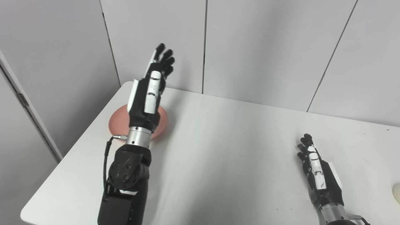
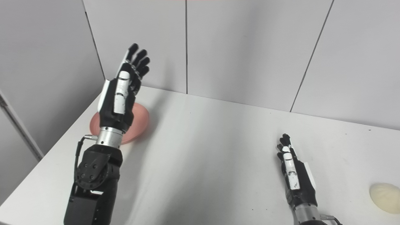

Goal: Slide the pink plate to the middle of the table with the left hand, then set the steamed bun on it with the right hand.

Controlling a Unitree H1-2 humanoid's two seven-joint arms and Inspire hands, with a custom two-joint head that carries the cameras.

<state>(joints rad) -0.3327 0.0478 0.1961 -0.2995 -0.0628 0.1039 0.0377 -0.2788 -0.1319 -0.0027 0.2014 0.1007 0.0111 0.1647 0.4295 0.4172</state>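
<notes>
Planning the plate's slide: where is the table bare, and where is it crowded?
Bare: the wide middle of the table, between the pink plate and the right hand. Also the far strip along the wall. Crowded: the left corner, where the left hand hangs over the plate. The steamed bun sits at the right edge.

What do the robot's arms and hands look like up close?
Each robot hand, left robot hand and right robot hand, is black with glossy white panels along its back and one digit, and black fingertips. A silver metal cuff joins hand to forearm. The left forearm is matte black with a round screw-studded joint, and a thin black cable loops into the cuff.
</notes>
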